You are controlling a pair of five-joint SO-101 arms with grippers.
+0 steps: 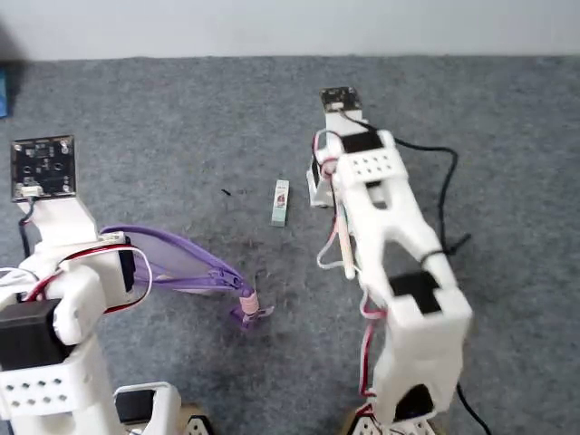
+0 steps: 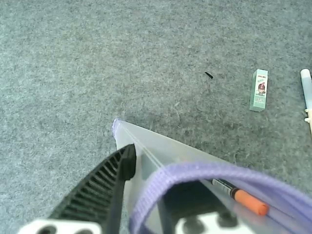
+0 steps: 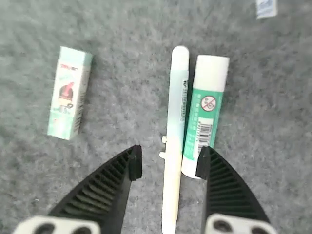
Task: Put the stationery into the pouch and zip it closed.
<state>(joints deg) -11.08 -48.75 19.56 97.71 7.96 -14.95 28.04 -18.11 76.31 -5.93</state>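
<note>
Pen point(image 3: 174, 141), just beside the glue stick point(image 3: 204, 117), lies between the open right fingers point(image 3: 122, 170), so better pinch it alone; left fingers point(image 2: 112, 175) grip the pouch point(image 1: 181, 258) at 8 o'clock.

high view looks steeply down over the whole tabletop point(image 1: 181, 109); both wrist views face down close above it, all three sharing the green box point(image 1: 280, 203).

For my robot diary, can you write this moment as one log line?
left gripper: holds pouch | right gripper: open over pen, glue stick | box: beside pen, apart
</note>
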